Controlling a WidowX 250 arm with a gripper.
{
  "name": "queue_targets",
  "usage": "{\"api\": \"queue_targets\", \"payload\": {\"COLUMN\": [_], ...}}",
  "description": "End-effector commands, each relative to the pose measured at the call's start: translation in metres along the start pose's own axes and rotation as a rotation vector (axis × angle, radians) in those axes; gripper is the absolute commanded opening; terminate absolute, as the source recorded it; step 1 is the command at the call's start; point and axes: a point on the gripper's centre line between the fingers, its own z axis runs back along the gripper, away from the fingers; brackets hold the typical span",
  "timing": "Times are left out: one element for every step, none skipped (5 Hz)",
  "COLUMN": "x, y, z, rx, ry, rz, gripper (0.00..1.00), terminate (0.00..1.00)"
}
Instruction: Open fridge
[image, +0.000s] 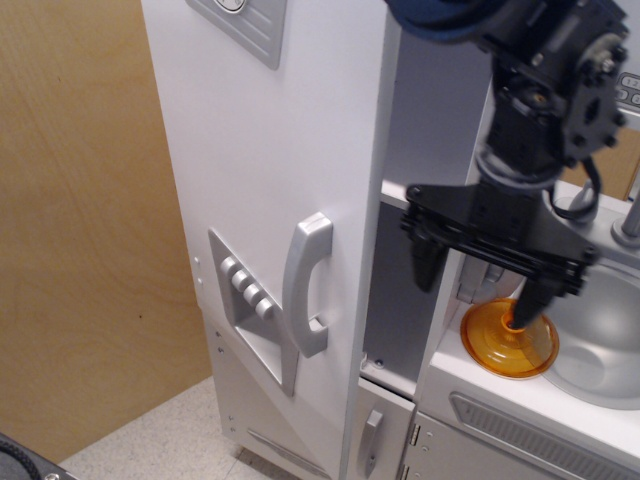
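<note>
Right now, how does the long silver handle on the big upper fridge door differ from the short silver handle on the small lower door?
The long silver handle is much larger than the short silver handle. The long one sits on the tall white upper door, which is swung open; the short one sits on the small lower door, which looks shut. The long one has the recessed button panel beside it; the short one has none. Both are vertical and silver.
</note>
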Motion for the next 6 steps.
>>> {"api": "queue_targets", "payload": {"x": [0.007, -0.011, -0.032, -0.053, -0.063, -0.065], "y": [0.035, 0.043, 0.053, 0.065, 0.085, 0.119], "z": [0.022, 0.026, 0.03, 0.036, 0.039, 0.03], "rx": [-0.009, 0.006, -0.002, 0.0, 0.015, 0.055], "ry": [-0.001, -0.01, 0.007, 0.02, 0.054, 0.09], "rz": [-0.16, -0.22, -0.248, -0.24, -0.197, -0.121], "gripper": [1.0, 1.0, 1.0, 1.0, 1.0, 1.0], "terminate": [0.0, 0.0, 0.0, 0.0, 0.0, 1.0]}}
